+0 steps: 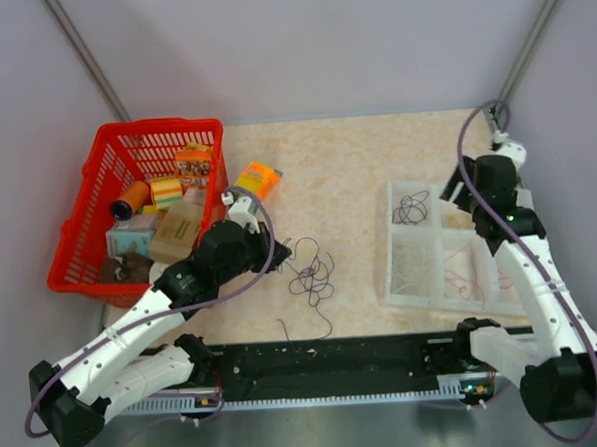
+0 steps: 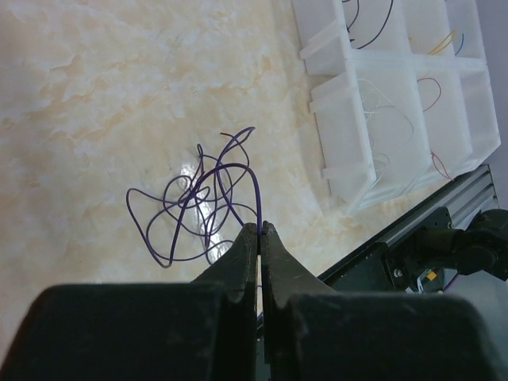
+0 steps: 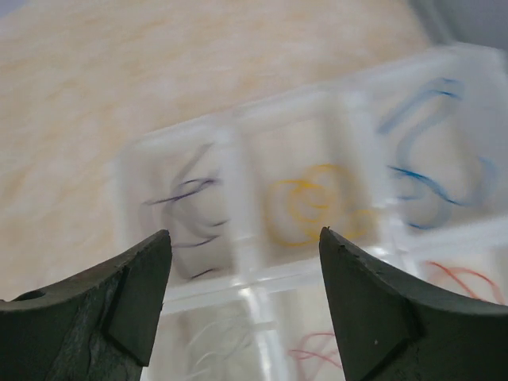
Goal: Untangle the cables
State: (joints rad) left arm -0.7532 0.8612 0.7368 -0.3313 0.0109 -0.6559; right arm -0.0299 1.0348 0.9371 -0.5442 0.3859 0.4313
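Observation:
A tangle of thin purple cables (image 2: 198, 198) lies in loose loops on the marbled table, seen dark in the top view as the tangle (image 1: 311, 273). My left gripper (image 2: 259, 228) is shut on one purple strand that arches up from the heap; from above the left gripper (image 1: 277, 251) sits just left of the tangle. My right gripper (image 3: 246, 234) hangs open and empty over the clear divided tray (image 3: 262, 274). Its compartments hold a dark cable (image 3: 186, 210), a yellow cable (image 3: 309, 202), a blue cable (image 3: 429, 175), a red cable (image 3: 468, 278) and a white cable (image 3: 222, 341).
A red basket (image 1: 127, 207) full of small boxes and spools stands at the back left, with an orange box (image 1: 259, 177) just outside it. The tray (image 1: 392, 244) occupies the right side. A black rail (image 1: 326, 367) runs along the near edge between the arm bases.

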